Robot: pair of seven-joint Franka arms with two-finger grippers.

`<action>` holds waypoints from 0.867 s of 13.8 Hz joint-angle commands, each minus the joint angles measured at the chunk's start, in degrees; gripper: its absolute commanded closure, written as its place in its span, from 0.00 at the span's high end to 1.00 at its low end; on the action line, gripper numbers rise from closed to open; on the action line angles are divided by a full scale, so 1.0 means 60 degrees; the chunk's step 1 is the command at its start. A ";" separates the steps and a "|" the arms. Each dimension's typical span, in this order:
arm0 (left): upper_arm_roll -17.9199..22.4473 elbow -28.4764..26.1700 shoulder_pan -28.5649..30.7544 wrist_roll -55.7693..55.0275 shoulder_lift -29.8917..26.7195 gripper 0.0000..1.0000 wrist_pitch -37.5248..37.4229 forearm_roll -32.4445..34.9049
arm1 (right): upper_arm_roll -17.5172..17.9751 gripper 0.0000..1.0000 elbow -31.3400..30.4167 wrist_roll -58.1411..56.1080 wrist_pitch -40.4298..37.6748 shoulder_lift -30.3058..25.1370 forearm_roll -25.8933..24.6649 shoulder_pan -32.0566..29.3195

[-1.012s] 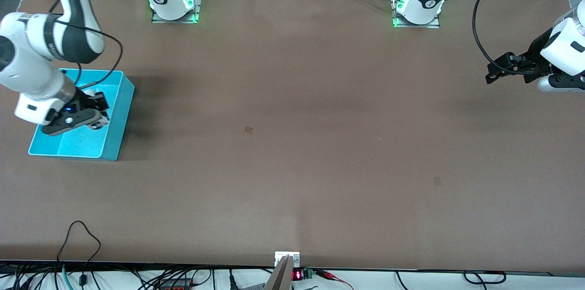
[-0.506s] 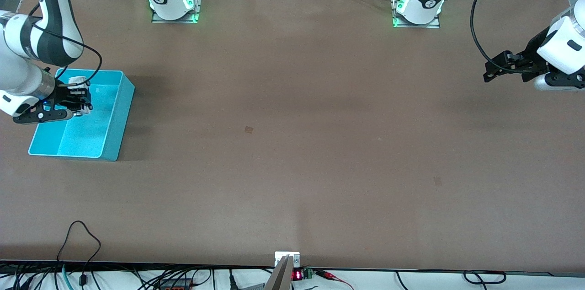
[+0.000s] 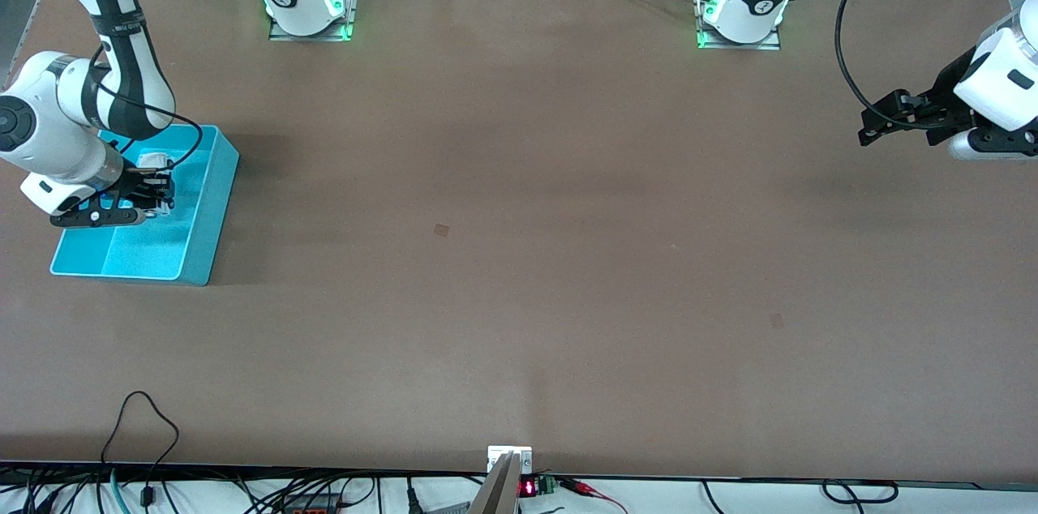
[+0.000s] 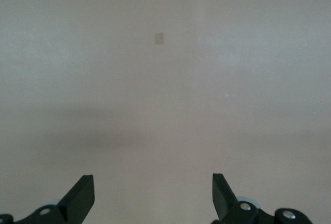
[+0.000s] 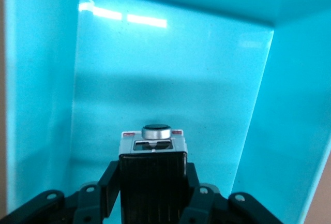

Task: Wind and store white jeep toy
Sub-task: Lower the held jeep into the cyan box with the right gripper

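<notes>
One small boxy white jeep toy (image 5: 153, 157) with a black roof panel and a round silver knob at one end sits clamped between the two black fingers (image 5: 195, 195) of the right gripper (image 5: 153, 193), and we see the fingers pressed against both of its sides in the right wrist view. In the front view the white jeep toy (image 3: 152, 160) shows only as a pale patch at the tip of the right gripper (image 3: 154, 188), partly covered by the arm's dark cable. We find the toy held up inside the open top of a glossy cyan rectangular plastic bin (image 3: 212, 198), over its floor; whether the wheels touch that floor we cannot tell. The bin's walls (image 5: 39, 79) rise around the toy on three sides in the right wrist view. The bin stands on the matte brown table (image 3: 519, 254) at the right arm's end.

The left gripper (image 3: 880, 121) hangs high over the table at the left arm's end, where that arm waits. In the left wrist view we see its two black fingertips (image 4: 83, 195) spread wide apart, with only bare table (image 4: 165, 105) between them.
</notes>
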 commanded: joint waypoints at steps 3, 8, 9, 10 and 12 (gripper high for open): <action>-0.0009 -0.0058 0.0066 0.0096 -0.0165 1.00 -0.0014 -0.0079 | 0.0021 0.00 -0.0037 0.0029 0.0247 0.0362 0.0060 -0.0386; -0.0023 -0.0029 0.0066 0.0111 -0.0180 1.00 -0.0028 -0.0049 | 0.0036 0.02 -0.0023 0.0044 0.0349 0.0713 0.0090 -0.0621; -0.0023 -0.0029 0.0066 0.0111 -0.0180 1.00 -0.0043 -0.0049 | 0.0050 0.04 -0.0023 0.0058 0.0364 0.0758 0.0090 -0.0636; -0.0009 -0.0029 0.0066 0.0111 -0.0180 1.00 -0.0072 -0.0049 | 0.0050 0.07 -0.0023 0.0102 0.0350 0.0773 0.0235 -0.0636; -0.0009 -0.0029 0.0066 0.0111 -0.0180 1.00 -0.0087 -0.0049 | 0.0050 0.24 -0.0023 0.0073 0.0335 0.0889 0.0572 -0.0636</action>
